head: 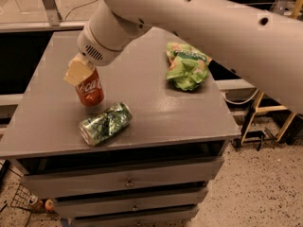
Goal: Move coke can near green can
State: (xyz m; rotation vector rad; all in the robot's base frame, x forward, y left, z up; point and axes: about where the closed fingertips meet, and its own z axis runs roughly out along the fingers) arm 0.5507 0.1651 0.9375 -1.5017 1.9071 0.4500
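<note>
Where the arm (199,18) cuts across the camera view, we find the gripper (78,73) over the table's (156,112) left half, clamped on the coke can (91,91), whose silver top is hidden. The coke can hangs tilted, just behind the green can (105,123), which lies on its side. We cannot tell whether the two cans touch.

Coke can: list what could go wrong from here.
1. The gripper, at the table's left side, holds the coke can by its top, and the can is tilted. Released like this, it may topple rather than stand.
2. The green can lies on its side just in front, close to the table's front edge. A nudge from the coke can as it comes down could roll it off.
</note>
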